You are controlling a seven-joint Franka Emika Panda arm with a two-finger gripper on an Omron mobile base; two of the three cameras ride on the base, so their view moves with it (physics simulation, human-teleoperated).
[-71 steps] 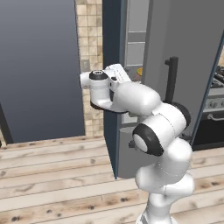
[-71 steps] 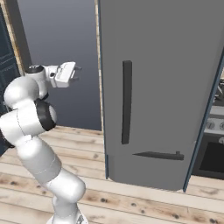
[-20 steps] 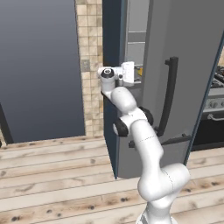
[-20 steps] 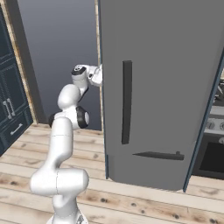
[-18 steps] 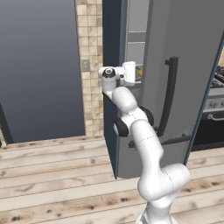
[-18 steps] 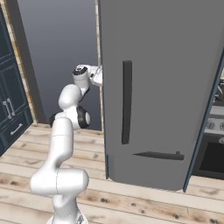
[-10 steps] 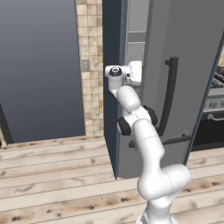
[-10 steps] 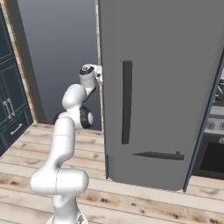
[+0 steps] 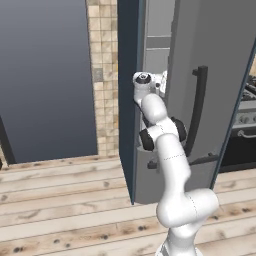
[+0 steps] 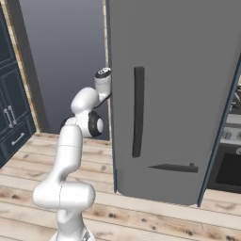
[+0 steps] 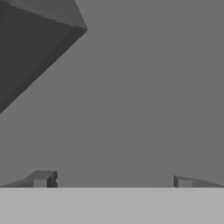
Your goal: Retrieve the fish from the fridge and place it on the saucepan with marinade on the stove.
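Wood-floored kitchen, fridge (image 9: 210, 100) ajar, gripper (image 11: 112, 181) spread wide, now reached deeper inside.

The tall grey fridge (image 9: 210, 60) stands with its door ajar, dark handle (image 9: 196, 107) upright; pale inner shelves (image 9: 157, 45) show through the gap. The stove (image 9: 246, 107) sits at its right.

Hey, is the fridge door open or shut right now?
Open, partway. In the left base view the fridge door stands swung out from the cabinet, leaving a gap where pale inner shelves show, and the gripper reaches into that gap.
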